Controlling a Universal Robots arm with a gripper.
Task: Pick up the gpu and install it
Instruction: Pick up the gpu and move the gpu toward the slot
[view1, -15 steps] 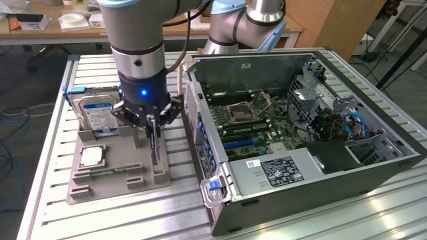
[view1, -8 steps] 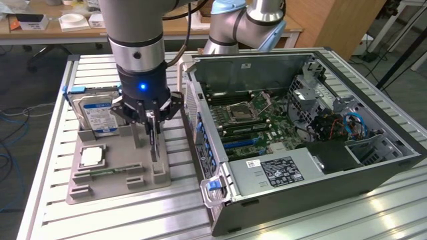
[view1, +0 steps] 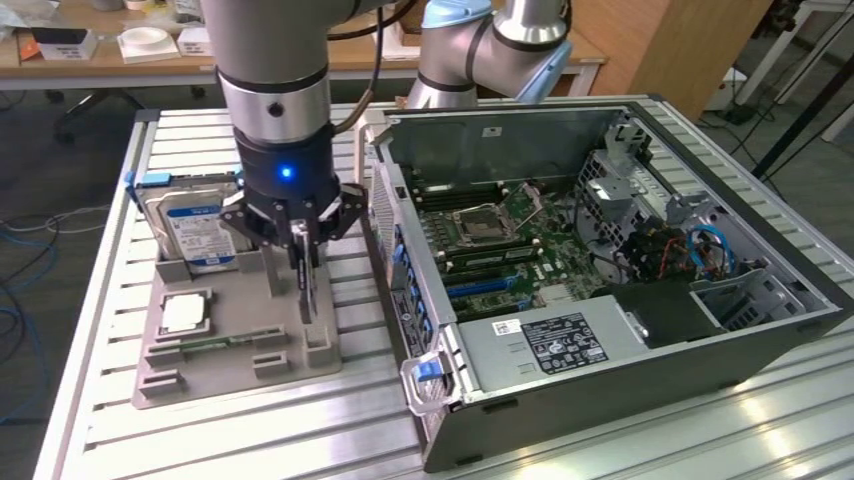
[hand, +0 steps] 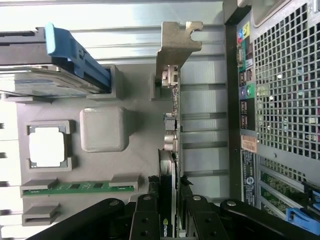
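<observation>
- End effector (view1: 304, 262) (hand: 169, 210) hangs straight down over the grey tray (view1: 227, 375) on the worktop (view1: 267, 440), with a blue light glowing on the wrist above it.
- Its two black fingers (hand: 145, 220) are pinching the gpu (view1: 308, 295) (hand: 172, 125) from both flat sides, near the end opposite the bracket.
- The gpu is held on edge above the tray, on the side nearest the computer case (view1: 641, 395). Its lower edge is clear above the tray's supports.
- The card's silvery bracket (hand: 176, 42) sits at the far end from the fingers, next to a small raised post of the tray.
- Hard drive (view1: 194, 235) with a blue-white label stands upright at the tray's far end, well apart from the card.
- A square processor chip (view1: 184, 313) lies flat in its pocket in the tray, and a narrow green memory stick (hand: 80, 188) lies in a slot just beside it.
- The computer case lies open on its side at the exterior view's right of the tray, with the motherboard (view1: 534, 250) exposed.
</observation>
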